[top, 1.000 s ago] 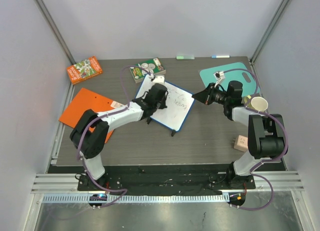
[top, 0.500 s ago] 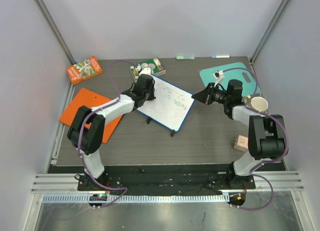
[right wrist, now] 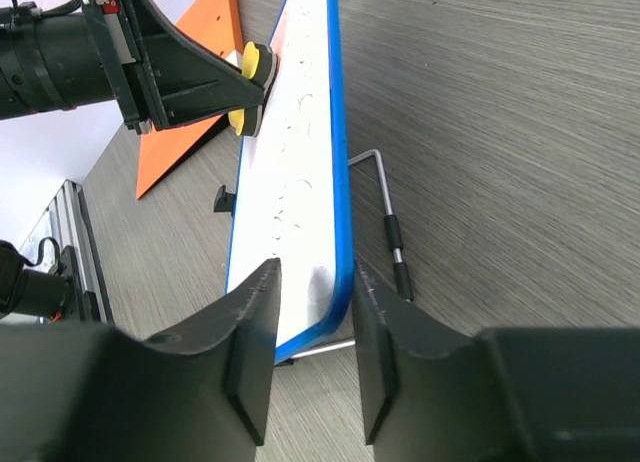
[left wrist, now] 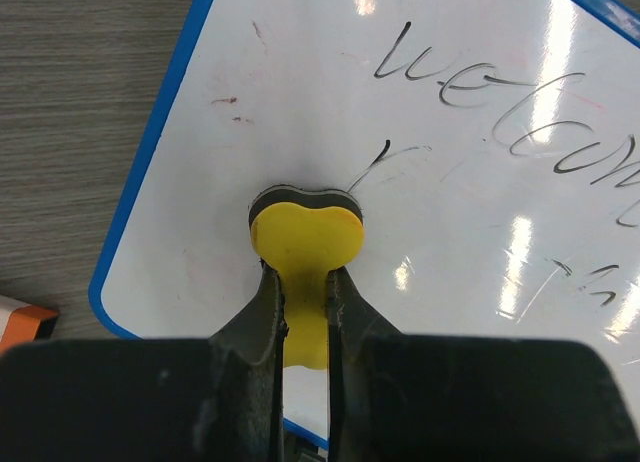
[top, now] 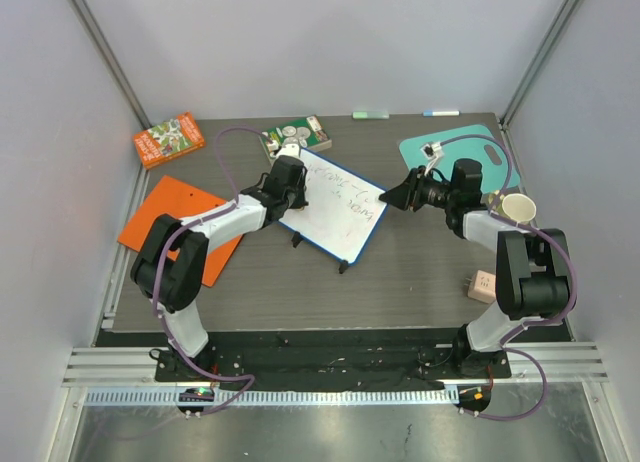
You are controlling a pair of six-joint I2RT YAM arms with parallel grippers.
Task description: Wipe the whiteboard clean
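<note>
Grey table holds the whiteboard propped mid-table, the left gripper pinching a yellow eraser against its far-left part to wipe, the right gripper spread astride its right edge, likely to steady it.

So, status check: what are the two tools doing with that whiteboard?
Left tool shut on yellow eraser, pressed to whiteboard. Right tool open, straddling its edge. Writing partly wiped. Left tool blocking part of its face.

You're in a lab test cell. Plain panel walls box your table (metal corner posts too), aluminium rail up front.
</note>
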